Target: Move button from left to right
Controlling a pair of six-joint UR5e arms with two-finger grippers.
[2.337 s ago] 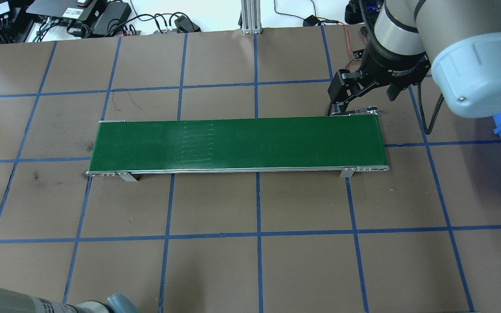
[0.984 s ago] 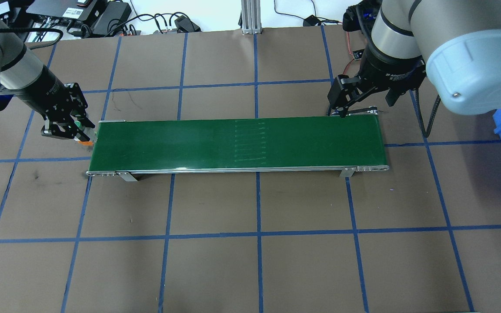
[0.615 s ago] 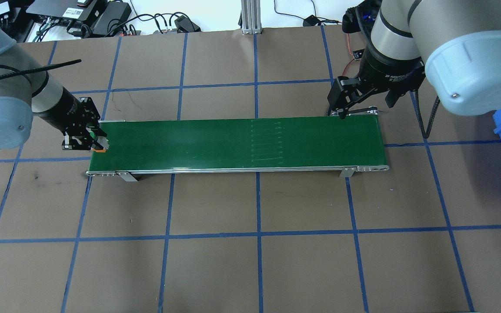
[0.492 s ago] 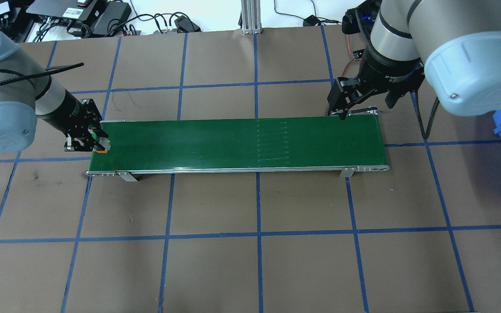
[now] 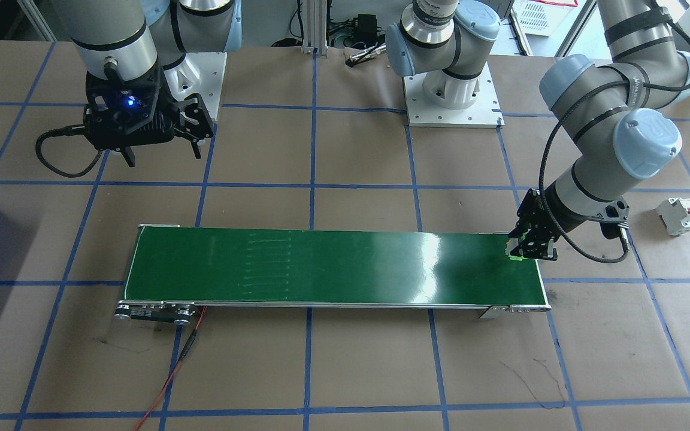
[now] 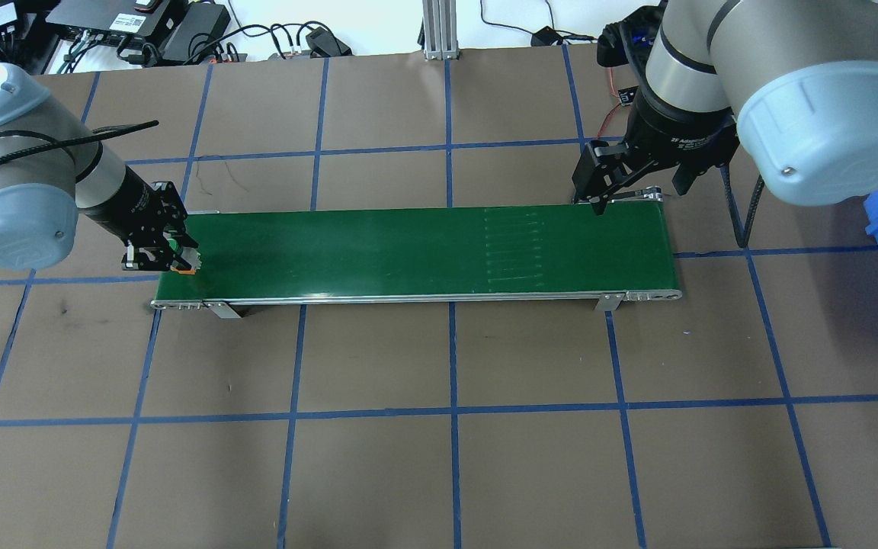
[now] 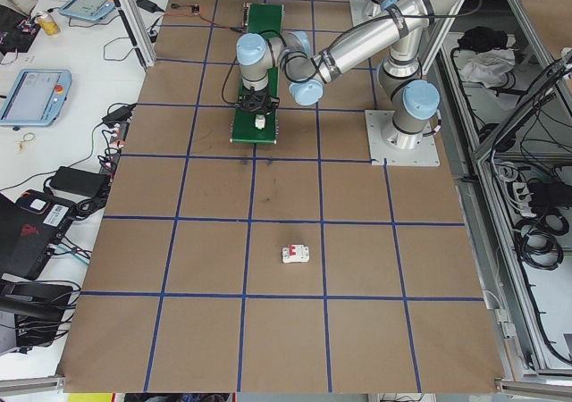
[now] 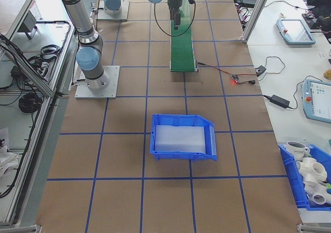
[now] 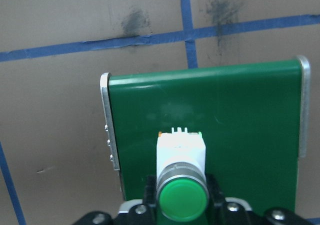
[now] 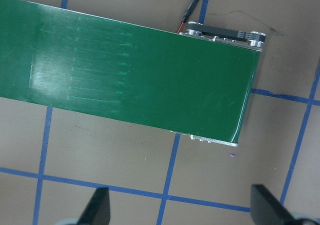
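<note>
Button (image 9: 182,185): round green cap, metal collar, white body; clamped by left gripper (image 9: 182,205), lower centre. Right gripper (image 10: 179,210) fingers held apart.

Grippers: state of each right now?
Left gripper: shut on the small green-capped, white-bodied push button.
Right gripper: open, holding nothing.

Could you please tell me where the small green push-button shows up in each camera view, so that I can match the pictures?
Front-facing: small green push-button in the left hand, over the green conveyor belt's right end.
Overhead: belt's left end.
Exterior left: too small to tell.
Exterior right: not visible.
Left wrist: bottom centre.
Right wrist: not in it.
Shared landmark: the belt.
</note>
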